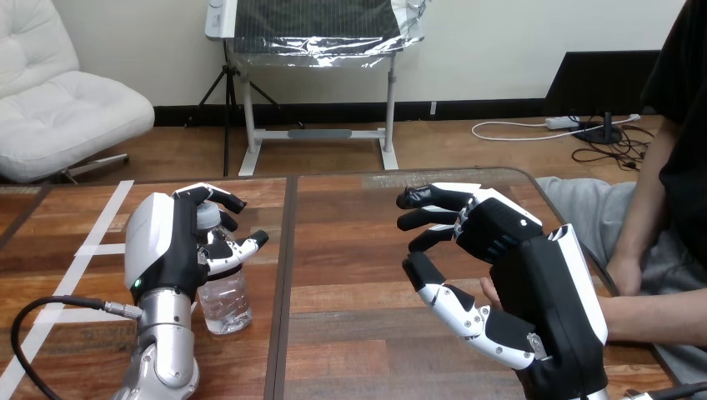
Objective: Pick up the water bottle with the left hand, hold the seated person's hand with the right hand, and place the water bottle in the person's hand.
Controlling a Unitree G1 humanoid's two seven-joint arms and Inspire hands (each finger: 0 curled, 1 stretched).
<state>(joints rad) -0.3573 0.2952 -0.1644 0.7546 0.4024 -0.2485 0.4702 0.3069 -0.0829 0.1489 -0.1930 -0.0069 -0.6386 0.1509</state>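
Bottle (225, 304): stood upright near the robot, at the left of the surface (350, 250), just left of the seam between the boards. Its base seemed to rest on the wood, so the lift was judged not yet begun.
Left hand (162, 250): wrapped round the bottle's upper half from the left, with the fingers (218, 198) hooked over the far side by the cap and the thumb (242, 248) across the near side. The high grip probably left the lower body free for another palm to take.
Left arm: came straight up from the bottom edge and stood just left of the bottle, a stance that suited a plain vertical lift.
Right hand (542, 292): sat at the near right with its back to the camera, fingers about half spread and curled, closed on nothing that could be seen. It looked ready to take hold rather than already gripping.
Person's hand (488, 289): sat just behind the right hand, with only a fingertip showing past the palm. Whether the two touched could not be told.
Forearm (659, 318): ran in from the right edge and passed behind the right hand, so the person seemed to be offering the hand there.
Gap: bottle and person's hand were well apart, with bare wood between them for the carry across.
Step judged: bottle grasped, person's hand not clearly held, handover not yet made.
Risk: a thin clear bottle could buckle or slip under a tight high grip.
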